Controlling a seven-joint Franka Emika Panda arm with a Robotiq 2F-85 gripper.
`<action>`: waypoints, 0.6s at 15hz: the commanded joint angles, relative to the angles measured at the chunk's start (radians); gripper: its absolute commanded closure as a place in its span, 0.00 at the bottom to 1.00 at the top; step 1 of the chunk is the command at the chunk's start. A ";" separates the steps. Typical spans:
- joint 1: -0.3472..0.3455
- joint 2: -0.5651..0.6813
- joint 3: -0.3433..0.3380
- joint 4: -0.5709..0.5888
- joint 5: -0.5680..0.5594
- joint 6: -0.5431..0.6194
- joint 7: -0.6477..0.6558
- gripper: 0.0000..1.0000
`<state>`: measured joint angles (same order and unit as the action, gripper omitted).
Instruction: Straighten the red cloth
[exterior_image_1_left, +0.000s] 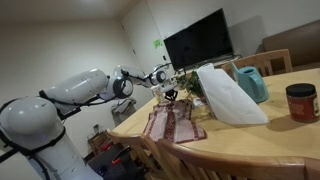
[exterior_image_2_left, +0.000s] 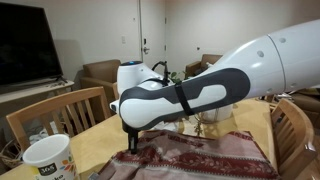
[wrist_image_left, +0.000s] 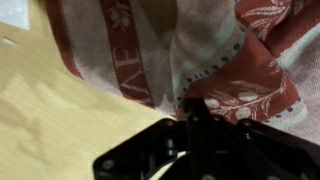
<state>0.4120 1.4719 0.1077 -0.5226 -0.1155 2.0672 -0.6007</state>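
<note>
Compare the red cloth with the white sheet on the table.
Colour: the red cloth is dull red with pale stripes; the white sheet is plain. Surface: the cloth is rumpled, the sheet looks smooth. Place: the cloth lies by the edge of the wooden table, the sheet farther in. Only the cloth is fabric lying on it; the sheet is paper towel.

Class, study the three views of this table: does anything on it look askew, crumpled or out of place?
Yes: in an exterior view the red cloth lies rumpled near the table edge, not flat. In the wrist view its right part is bunched into folds beside the claw.
</note>
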 joint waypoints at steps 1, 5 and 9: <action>0.004 0.000 -0.014 -0.021 -0.014 0.045 -0.016 1.00; 0.001 0.001 -0.020 -0.029 -0.016 0.099 -0.028 1.00; -0.002 0.002 -0.025 -0.051 -0.013 0.196 -0.039 1.00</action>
<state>0.4115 1.4738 0.0967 -0.5483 -0.1156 2.1914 -0.6125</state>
